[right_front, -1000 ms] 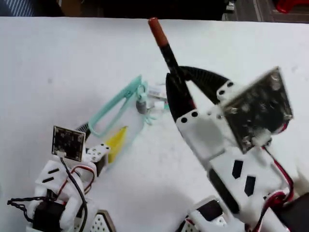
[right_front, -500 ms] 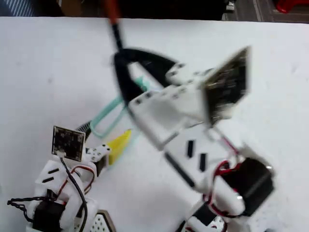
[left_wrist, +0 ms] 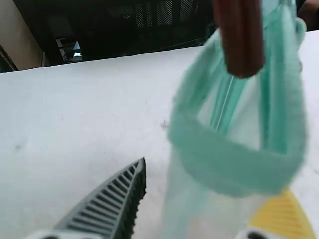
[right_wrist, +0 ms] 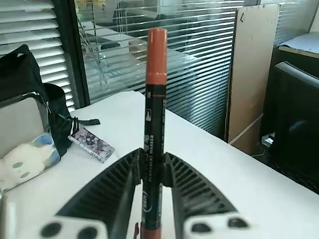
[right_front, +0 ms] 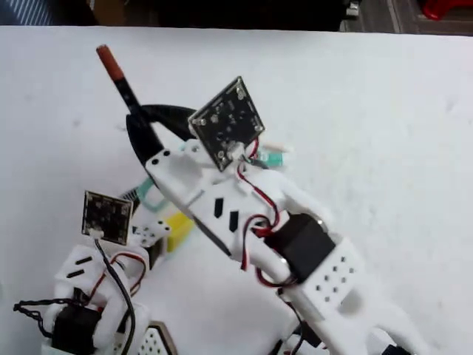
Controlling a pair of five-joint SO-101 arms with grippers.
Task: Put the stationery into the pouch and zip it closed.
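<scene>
Nearest you, the left pincer (right_front: 153,214) sits at the end of the clear pouch (left_wrist: 224,159), presenting its teal-rimmed mouth; you cannot tell its grip. Just beyond, the right pincer (right_wrist: 151,157) pinches an orange-capped marker (right_wrist: 154,89), tilted so its lower end hangs at that mouth, above the worktop (right_front: 369,111).

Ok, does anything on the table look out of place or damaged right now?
Nothing stands out. The black marker with the orange-red cap sits straight in the right gripper, and the clear pouch with the mint-green rim lies open on the white table, nothing spilled.
</scene>
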